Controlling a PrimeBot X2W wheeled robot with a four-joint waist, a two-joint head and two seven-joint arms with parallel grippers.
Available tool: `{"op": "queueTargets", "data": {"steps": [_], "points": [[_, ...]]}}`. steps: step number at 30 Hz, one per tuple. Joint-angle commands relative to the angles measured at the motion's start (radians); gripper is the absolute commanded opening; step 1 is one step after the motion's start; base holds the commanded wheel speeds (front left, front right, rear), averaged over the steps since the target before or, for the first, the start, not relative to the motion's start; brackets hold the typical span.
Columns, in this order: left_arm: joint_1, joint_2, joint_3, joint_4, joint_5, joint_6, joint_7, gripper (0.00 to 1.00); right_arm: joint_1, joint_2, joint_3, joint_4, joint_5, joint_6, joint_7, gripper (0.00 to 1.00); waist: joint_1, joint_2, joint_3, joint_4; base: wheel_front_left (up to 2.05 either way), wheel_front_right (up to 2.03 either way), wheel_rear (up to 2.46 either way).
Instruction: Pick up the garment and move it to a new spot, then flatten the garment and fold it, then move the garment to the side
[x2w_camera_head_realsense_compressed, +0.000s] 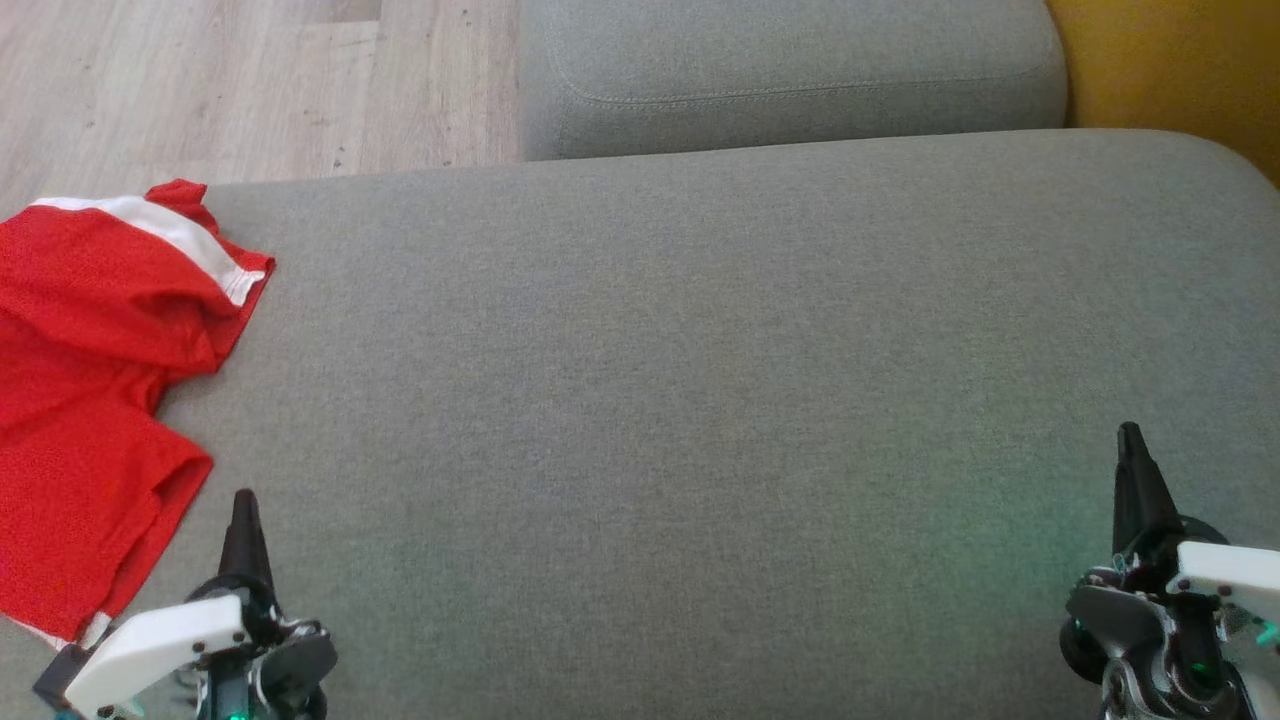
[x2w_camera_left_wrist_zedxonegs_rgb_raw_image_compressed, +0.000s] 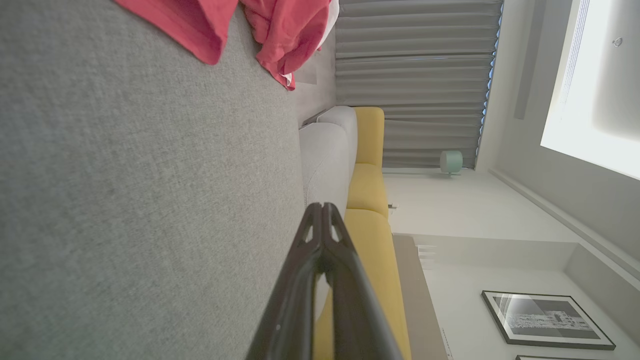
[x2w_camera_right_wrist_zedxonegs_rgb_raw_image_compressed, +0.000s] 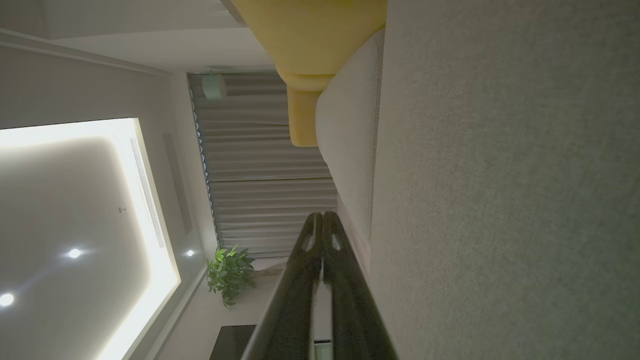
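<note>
Left hand (x2w_camera_head_realsense_compressed: 243, 500) sits low at the near left, its two dark fingers pressed together into a single point, holding nothing. The right hand (x2w_camera_head_realsense_compressed: 1130, 432) mirrors it at the near right, fingers together and empty too. Both are poised over the grey sofa cushion (x2w_camera_head_realsense_compressed: 700, 400). Just beside the left hand, the red garment (x2w_camera_head_realsense_compressed: 90, 400) with its white stripe lies crumpled at the cushion's left edge, running out of frame. Beyond sit a second grey cushion (x2w_camera_head_realsense_compressed: 790, 80), wood floor (x2w_camera_head_realsense_compressed: 200, 80) and a yellow seat (x2w_camera_head_realsense_compressed: 1170, 60).
</note>
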Motion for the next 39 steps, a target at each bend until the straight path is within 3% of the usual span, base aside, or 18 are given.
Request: {"op": "queueTargets", "data": {"steps": [1,35,36,39], "points": [[-0.048,0.004,0.036,-0.036,0.001,-0.007,0.003,0.00,-0.055,-0.005,0.021,-0.031,-0.003,0.004,0.006,0.00,0.0000,0.0000,0.000,0.000,0.00,0.00,0.00],[-0.048,0.004,0.036,-0.036,0.001,-0.007,0.003,0.00,-0.055,-0.005,0.021,-0.031,-0.003,0.004,0.006,0.00,0.0000,0.0000,0.000,0.000,0.00,0.00,0.00],[0.001,0.000,-0.001,0.004,0.000,0.001,0.000,1.00,0.001,0.000,0.000,0.004,0.000,0.000,0.000,1.00,0.0000,0.0000,0.000,0.000,0.00,0.00,0.00],[0.025,-0.001,-0.009,0.046,0.000,0.001,-0.001,1.00,0.022,0.004,0.003,0.048,0.000,0.000,-0.001,1.00,0.0000,0.0000,0.000,0.000,0.00,0.00,0.00]]}}
